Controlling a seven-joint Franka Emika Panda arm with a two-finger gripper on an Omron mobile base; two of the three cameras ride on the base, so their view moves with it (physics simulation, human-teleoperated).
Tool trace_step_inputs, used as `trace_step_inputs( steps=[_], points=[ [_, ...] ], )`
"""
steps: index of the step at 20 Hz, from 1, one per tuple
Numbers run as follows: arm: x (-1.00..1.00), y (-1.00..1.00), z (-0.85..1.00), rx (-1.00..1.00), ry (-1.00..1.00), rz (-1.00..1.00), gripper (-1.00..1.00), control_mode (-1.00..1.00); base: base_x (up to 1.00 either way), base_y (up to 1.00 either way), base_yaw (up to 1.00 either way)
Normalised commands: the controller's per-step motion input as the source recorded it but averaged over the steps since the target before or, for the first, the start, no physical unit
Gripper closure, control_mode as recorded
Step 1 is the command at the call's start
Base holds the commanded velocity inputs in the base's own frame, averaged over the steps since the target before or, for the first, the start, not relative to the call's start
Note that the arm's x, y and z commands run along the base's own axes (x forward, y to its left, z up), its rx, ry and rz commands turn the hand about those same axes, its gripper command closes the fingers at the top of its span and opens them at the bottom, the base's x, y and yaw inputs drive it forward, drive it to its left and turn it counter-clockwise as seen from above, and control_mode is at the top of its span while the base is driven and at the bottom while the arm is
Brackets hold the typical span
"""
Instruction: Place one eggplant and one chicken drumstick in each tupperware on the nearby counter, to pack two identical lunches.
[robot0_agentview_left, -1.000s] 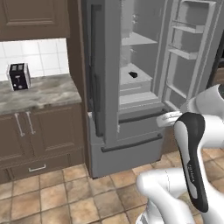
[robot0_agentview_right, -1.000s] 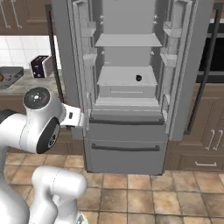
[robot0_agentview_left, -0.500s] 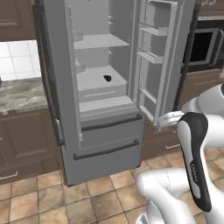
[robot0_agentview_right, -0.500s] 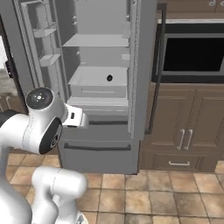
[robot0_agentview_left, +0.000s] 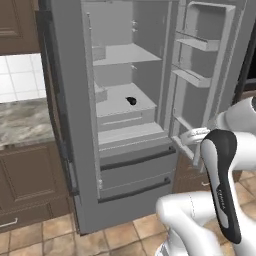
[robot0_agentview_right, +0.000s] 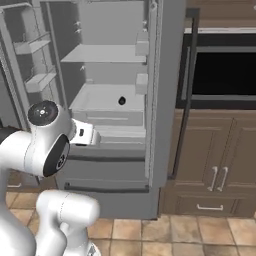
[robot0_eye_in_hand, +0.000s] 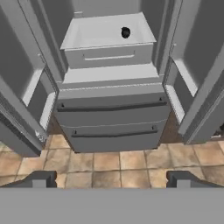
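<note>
The near-black eggplant sits untouched on a shelf of the open fridge, well apart from the gripper, whose jaws are spread and empty (nothing looks packed so far), so the fetching is hardly begun

Near-black eggplant on fridge shelf

Grey fridge stood straight ahead of the pincer, both upper doors swung wide, w/ bare door racks either side. Two drawer fronts w/ dark bar handles sat low, nearest the pincer. Brown tile floor lay just beyond the tips. Built-in black oven over brown cabinets stood off to the pincer's right.
</note>
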Motion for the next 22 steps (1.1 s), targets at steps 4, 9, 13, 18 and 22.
trace_step_inputs(
  steps=[4,9,13,18,22],
  points=[
    [0.0,0.0,0.0,0.0,0.0,0.0,-1.0,1.0,1.0,0.0,0.0],
    [0.0,0.0,0.0,0.0,0.0,0.0,-1.0,1.0,1.0,-0.11,0.0],
    [0.0,0.0,0.0,0.0,0.0,0.0,-1.0,1.0,1.0,-0.11,0.0],
    [0.0,0.0,0.0,0.0,0.0,0.0,-1.0,1.0,0.85,-0.11,0.0],
    [0.3,0.0,-0.27,-0.08,-0.05,-0.04,-1.0,-1.0,0.0,0.0,0.0]
  ],
)
